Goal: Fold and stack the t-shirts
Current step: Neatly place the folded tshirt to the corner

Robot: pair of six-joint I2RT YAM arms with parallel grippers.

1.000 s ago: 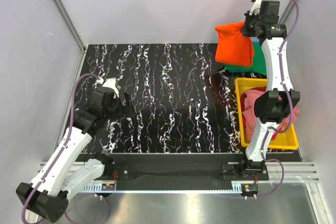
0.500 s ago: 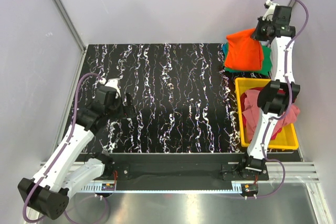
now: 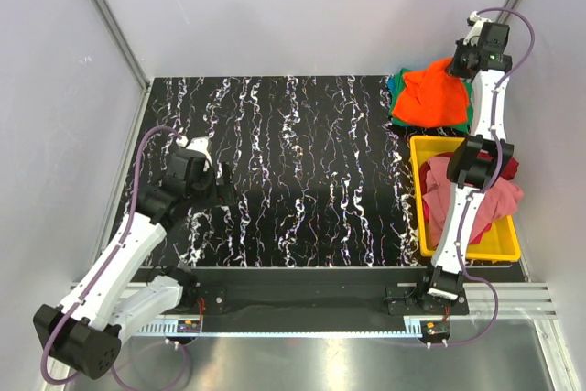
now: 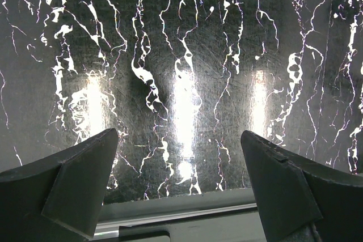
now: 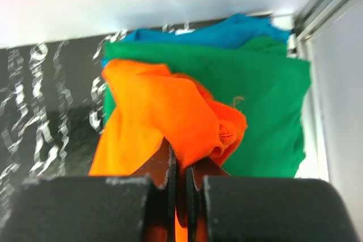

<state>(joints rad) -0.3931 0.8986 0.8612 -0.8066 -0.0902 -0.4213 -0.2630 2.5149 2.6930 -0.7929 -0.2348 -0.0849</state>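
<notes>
A bright orange t-shirt (image 3: 432,98) lies bunched on a folded green t-shirt (image 3: 473,114) at the table's far right corner, with a blue shirt (image 3: 394,82) under the pile's far edge. My right gripper (image 3: 455,65) is shut on a fold of the orange shirt (image 5: 170,117), above the green shirt (image 5: 266,106) and the blue one (image 5: 227,31). My left gripper (image 3: 220,183) hangs open and empty over the table's near left part; its fingers (image 4: 74,179) stand wide apart above bare tabletop.
A yellow tray (image 3: 421,208) at the right holds loose pink (image 3: 499,203) and dark red (image 3: 508,168) shirts. The black marbled table (image 3: 302,171) has a metal rail along its near edge (image 4: 176,213). Grey walls enclose the back and sides.
My right gripper has carried the orange shirt right and down; it hung in the air and now rests bunched on the green shirt. The left arm has barely moved.
</notes>
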